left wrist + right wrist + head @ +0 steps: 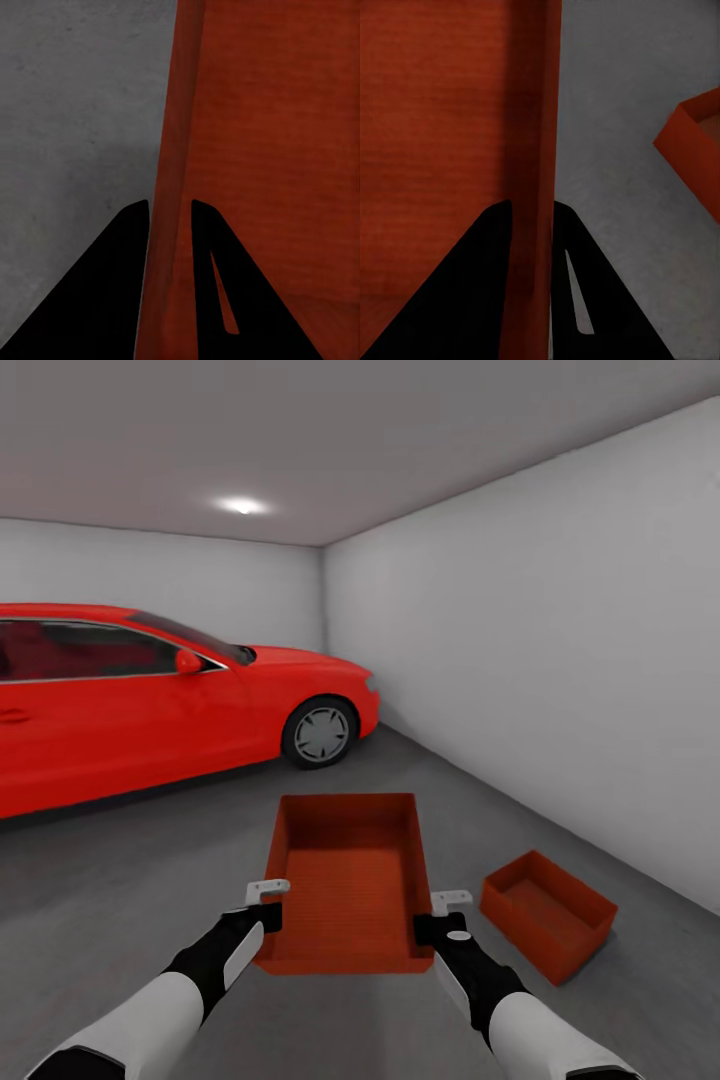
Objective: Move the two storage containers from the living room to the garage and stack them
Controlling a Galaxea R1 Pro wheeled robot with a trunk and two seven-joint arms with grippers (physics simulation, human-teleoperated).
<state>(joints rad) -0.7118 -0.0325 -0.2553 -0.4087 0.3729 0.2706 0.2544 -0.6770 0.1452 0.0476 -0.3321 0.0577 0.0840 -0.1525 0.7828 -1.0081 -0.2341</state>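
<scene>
Here, both jaws pinch an orange-red, open-topped container.

The right gripper is clamping its two dark fingers on either side of one orange-red container's wall, while the corner of a second container is sitting apart on the grey concrete floor.

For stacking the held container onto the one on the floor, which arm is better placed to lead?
The right. Both grippers, left and right, clamp the held container by its side walls, but the other container sits on the floor on the right side, nearer the right gripper. Both must move together.
</scene>
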